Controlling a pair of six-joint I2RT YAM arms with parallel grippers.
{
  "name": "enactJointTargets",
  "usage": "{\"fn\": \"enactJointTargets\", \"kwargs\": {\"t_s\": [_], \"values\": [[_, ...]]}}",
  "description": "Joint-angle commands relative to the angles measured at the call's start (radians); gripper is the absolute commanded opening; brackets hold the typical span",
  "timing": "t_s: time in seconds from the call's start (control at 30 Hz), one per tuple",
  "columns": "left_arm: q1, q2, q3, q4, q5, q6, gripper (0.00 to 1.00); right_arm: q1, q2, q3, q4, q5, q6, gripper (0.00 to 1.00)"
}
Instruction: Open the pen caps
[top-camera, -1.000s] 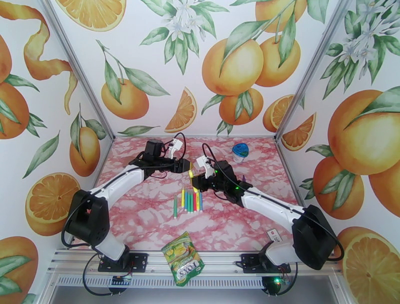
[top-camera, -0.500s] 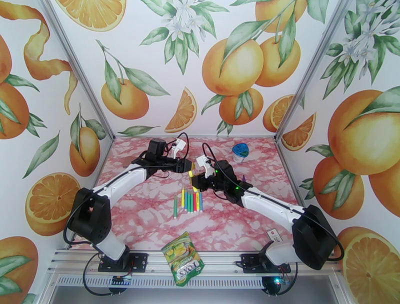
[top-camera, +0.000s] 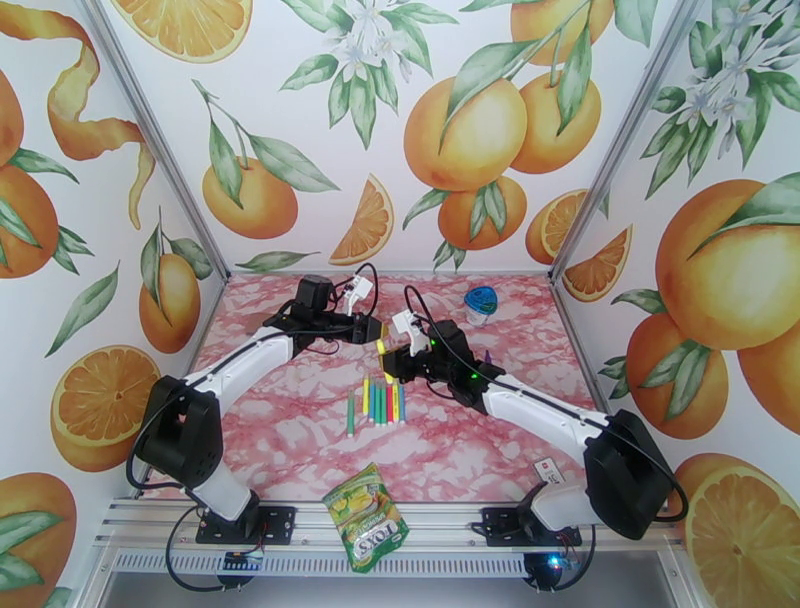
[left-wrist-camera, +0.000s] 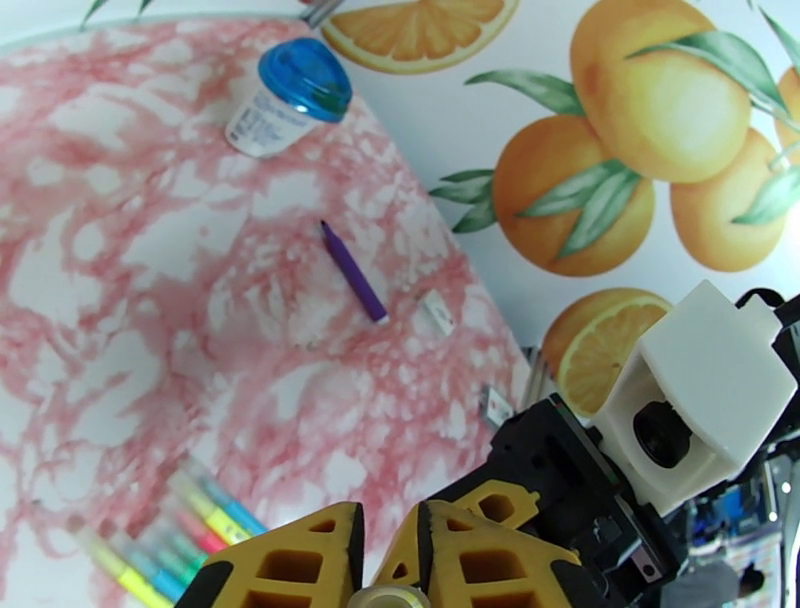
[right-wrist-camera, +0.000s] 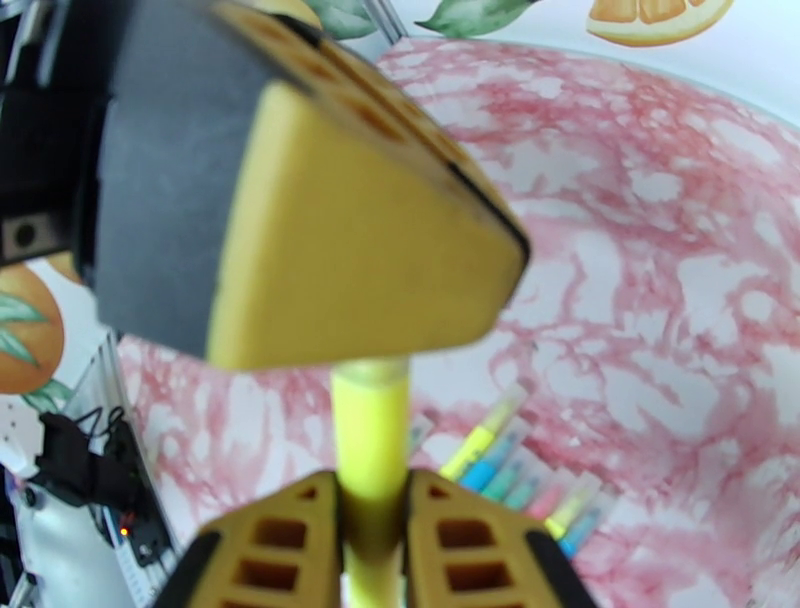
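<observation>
Pink marble-pattern table (top-camera: 300, 440) carries all items.

Left arm (top-camera: 245, 360): the forearm reaches up and to the right from its base, and the wrist is turned so that the left gripper (top-camera: 377, 333) points right, toward the table centre. Right arm (top-camera: 530, 405): the forearm reaches up and to the left, and the right gripper (top-camera: 388, 362) sits just below the left gripper. The two grippers meet above the table, just behind the pen row (top-camera: 382, 403).

Packet (top-camera: 367, 517): green-yellow, lying at the near table edge between the arm bases. It carries large white letters that cannot be read with certainty.

Container (left-wrist-camera: 285, 95): blue lid, white body, standing at the far right of the table. The label print is too small to read.

Pen row: several pens lie side by side. A green pen (top-camera: 350, 413) lies just left of the row, apart from it. A purple pen (left-wrist-camera: 352, 270) lies alone, well apart from the row, between it and the container.

Yellow pen (right-wrist-camera: 370, 450): held upright off the table. The right gripper (right-wrist-camera: 372, 500) pinches its barrel between both fingers. The left gripper (right-wrist-camera: 300, 200) covers its upper end. In the left wrist view the left gripper (left-wrist-camera: 390, 560) has its fingers nearly together, with a round pale-yellow pen end (left-wrist-camera: 388, 598) between them. Whether that end is the cap cannot be told.
</observation>
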Motion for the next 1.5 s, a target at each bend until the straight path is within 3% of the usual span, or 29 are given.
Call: {"fn": "enactJointTargets", "kwargs": {"t_s": [0.0,0.17,0.53,0.9,1.47], "values": [[-0.008,0.015,0.038,0.003,0.019,0.013,0.10,-0.002,0.009,-0.001,0.055,-0.009,0.007,0.21],[-0.009,0.018,0.042,0.003,0.021,0.010,0.05,-0.001,0.027,0.007,0.055,-0.013,0.007,0.33],[-0.011,0.014,0.049,0.008,0.020,-0.004,0.00,0.003,0.078,0.032,0.070,-0.031,0.012,0.35],[-0.006,0.029,0.082,-0.002,-0.037,-0.032,0.00,0.009,0.067,0.022,0.071,-0.020,-0.007,0.16],[0.057,0.061,0.205,-0.084,-0.262,-0.056,0.00,0.014,0.043,-0.036,0.068,0.007,-0.013,0.07]]}}
